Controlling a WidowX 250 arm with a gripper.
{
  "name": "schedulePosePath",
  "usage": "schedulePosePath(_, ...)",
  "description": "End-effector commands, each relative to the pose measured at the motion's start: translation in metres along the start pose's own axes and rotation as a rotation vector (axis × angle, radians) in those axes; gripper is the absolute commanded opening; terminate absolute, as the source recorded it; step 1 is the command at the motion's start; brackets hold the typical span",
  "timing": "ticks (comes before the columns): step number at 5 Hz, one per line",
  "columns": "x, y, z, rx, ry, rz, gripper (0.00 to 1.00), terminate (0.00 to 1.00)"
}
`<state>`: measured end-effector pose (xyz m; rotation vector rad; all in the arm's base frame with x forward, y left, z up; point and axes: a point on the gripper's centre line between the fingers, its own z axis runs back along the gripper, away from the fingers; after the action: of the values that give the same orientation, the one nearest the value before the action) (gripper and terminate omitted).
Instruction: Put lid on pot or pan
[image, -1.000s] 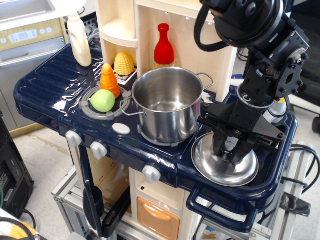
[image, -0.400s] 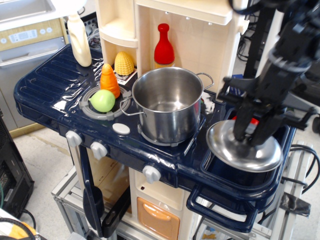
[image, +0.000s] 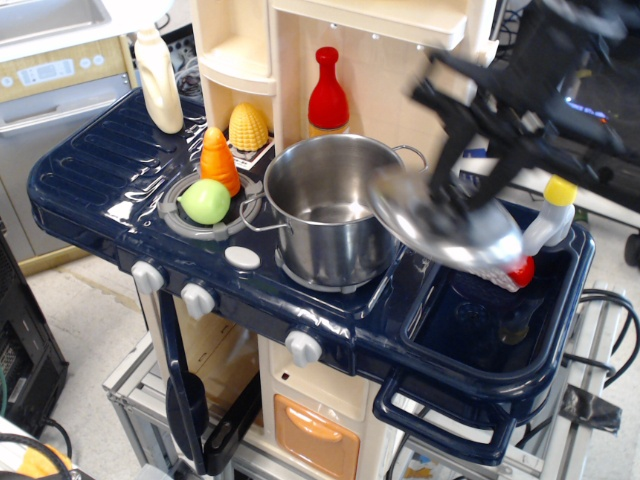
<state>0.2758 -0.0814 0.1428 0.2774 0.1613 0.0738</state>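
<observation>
- Sitting at the left of the frame are a green ball (image: 205, 201) and an orange carrot (image: 219, 159) on the burner ring, with a corn cob (image: 248, 127) and a red bottle (image: 328, 92) on the shelves behind them; none of these is shifting between the pictures.
- Standing at the centre on the dark blue stove top (image: 100, 170), the pot (image: 330, 208) is keeping its place, open-mouthed and empty as far as can be seen.
- Moving in at centre right, the lid (image: 445, 218) is now riding in the air, tilted, its left edge overlapping the pot's right rim (a second ago it was lying flat in the sink (image: 490, 325) at lower right).
- Carrying it is the gripper (image: 463, 193), its fingers closing around the knob at the middle of the lid; motion blur is hiding the exact contact, but the lid is plainly hanging from it.
- Judging from this, the lift is done; what is remaining is most of the carry, centring the lid over the mouth, levelling it and lowering.
- Showing at far right, now uncovered, is a white bottle with a yellow cap (image: 551, 215).
</observation>
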Motion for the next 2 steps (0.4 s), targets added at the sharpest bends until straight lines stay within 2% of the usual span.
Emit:
schedulePosePath(1, 0.011, 0.077, 0.013, 0.062, -0.178, -0.123, 0.00, 0.00)
schedulePosePath(2, 0.029, 0.079, 0.004, 0.023, -0.232, -0.139, 0.00, 0.00)
